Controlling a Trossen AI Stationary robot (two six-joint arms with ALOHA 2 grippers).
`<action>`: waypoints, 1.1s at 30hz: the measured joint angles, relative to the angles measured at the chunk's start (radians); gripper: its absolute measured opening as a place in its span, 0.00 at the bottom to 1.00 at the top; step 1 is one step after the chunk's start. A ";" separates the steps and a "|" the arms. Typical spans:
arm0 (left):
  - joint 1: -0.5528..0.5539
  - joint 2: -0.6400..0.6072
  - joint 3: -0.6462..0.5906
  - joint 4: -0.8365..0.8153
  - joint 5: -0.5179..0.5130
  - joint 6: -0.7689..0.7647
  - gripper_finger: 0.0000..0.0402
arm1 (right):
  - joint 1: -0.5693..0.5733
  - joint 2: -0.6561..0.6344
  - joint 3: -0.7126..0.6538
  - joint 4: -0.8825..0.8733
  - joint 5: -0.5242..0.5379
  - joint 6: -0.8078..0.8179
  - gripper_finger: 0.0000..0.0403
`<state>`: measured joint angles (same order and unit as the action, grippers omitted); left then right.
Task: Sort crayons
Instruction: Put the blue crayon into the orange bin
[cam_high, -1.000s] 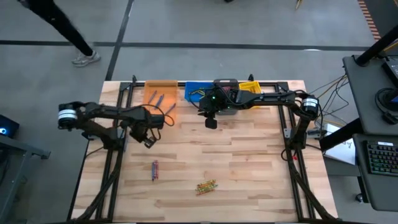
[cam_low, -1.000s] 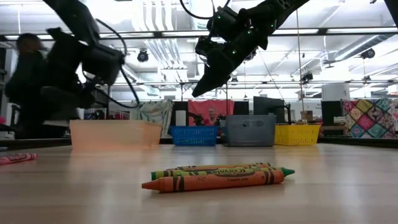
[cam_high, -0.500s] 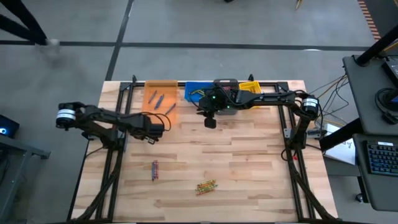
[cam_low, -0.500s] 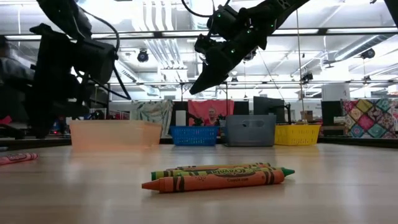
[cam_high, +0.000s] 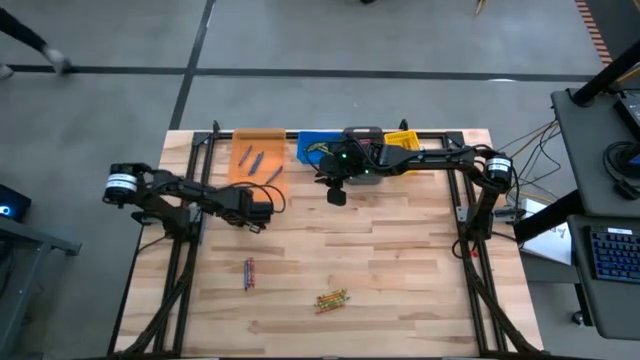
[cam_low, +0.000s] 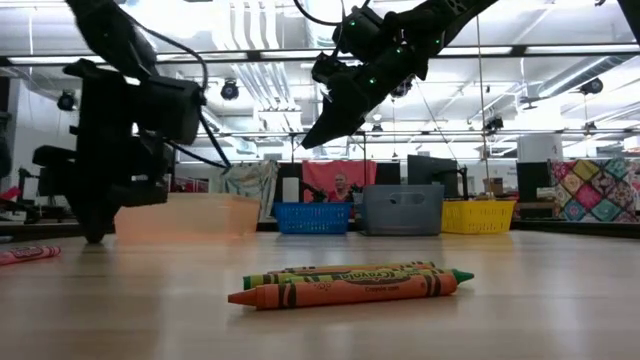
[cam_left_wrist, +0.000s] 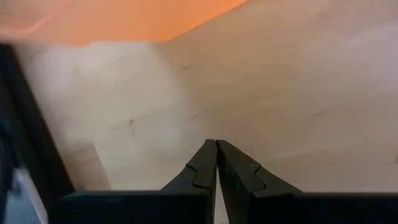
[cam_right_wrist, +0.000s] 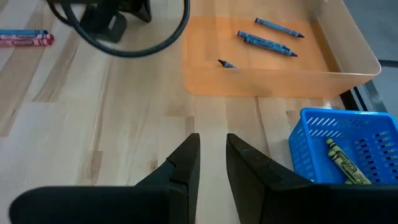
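Left tool (cam_high: 257, 222) closed, empty, low over the counter (cam_high: 400, 260) beside the orange bin (cam_high: 258, 158). Right tool (cam_high: 338, 196) narrowly parted, empty, near the blue bin (cam_high: 318, 147). Loose crayons (cam_high: 332, 299) lie touching in two groups; open fully and descend squarely over one.

You see two dark, near-black jointed arms on black tube frames. Left arm (cam_high: 190, 198): white-and-silver cylindrical joint cap at its 9 o'clock end, looped black cable by boxy wrist block. Right arm (cam_high: 430, 158): matching white cap at its 3 o'clock end, green indicator light glowing on wrist housing. Left gripper (cam_left_wrist: 216, 163): two matte black tapered fingers with stepped notches. Right gripper (cam_right_wrist: 211, 163): same black angular fingers.
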<state>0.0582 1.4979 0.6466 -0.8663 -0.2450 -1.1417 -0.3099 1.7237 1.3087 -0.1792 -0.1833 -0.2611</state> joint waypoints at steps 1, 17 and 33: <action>-0.001 0.019 0.024 -0.034 0.004 -0.075 0.00 | 0.000 0.000 0.000 0.003 0.000 0.003 0.17; 0.001 0.145 0.081 -0.446 0.026 -0.253 0.00 | 0.000 0.000 0.007 0.050 0.001 0.022 0.17; -0.012 0.259 0.077 -0.454 0.106 -0.148 0.00 | 0.000 0.000 0.007 0.088 0.001 0.009 0.17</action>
<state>0.0466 1.7565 0.7235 -1.3202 -0.1390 -1.2894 -0.3099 1.7237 1.3155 -0.0914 -0.1825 -0.2521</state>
